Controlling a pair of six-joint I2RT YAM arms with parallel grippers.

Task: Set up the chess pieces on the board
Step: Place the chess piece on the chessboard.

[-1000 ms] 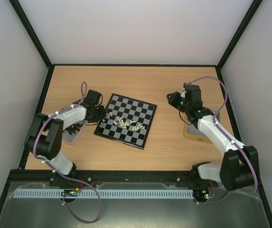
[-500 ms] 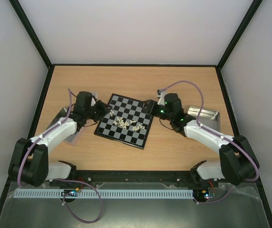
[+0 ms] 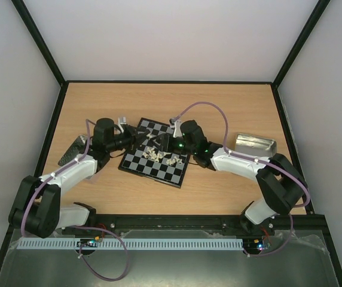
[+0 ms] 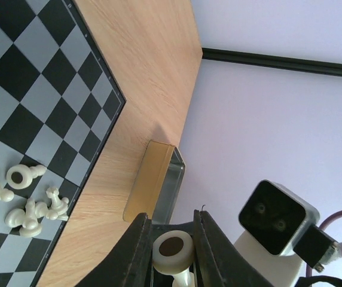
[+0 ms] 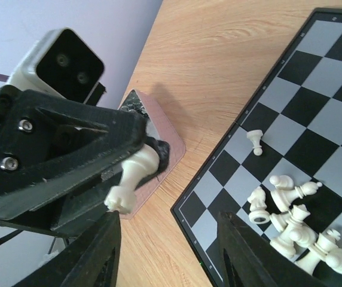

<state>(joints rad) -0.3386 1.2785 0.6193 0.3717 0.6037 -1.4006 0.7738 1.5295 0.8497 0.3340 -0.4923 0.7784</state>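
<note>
The board [image 3: 177, 170] lies in the middle of the table, with several cream-white chess pieces [image 3: 159, 156] lying in a heap on it. My left gripper [image 3: 130, 139] is at the board's left edge, shut on a white piece [image 4: 173, 252] and holding it sideways. That piece also shows in the right wrist view [image 5: 132, 176]. My right gripper [image 3: 166, 142] is open and empty above the board's middle, facing the left gripper. Its fingers [image 5: 99, 251] frame the board's corner [image 5: 219, 215]. One white pawn [image 5: 255, 142] lies apart from the heap [image 5: 290, 222].
A silver tray [image 3: 256, 143] sits at the right, also in the left wrist view [image 4: 159, 179]. Another tray [image 3: 74, 149] lies left of the board under the left arm, and shows in the right wrist view [image 5: 159, 140]. Black-framed walls enclose the table.
My right arm has swung left from the right tray to above the board's middle. My left gripper has moved from beside the left tray to the board's left edge.
</note>
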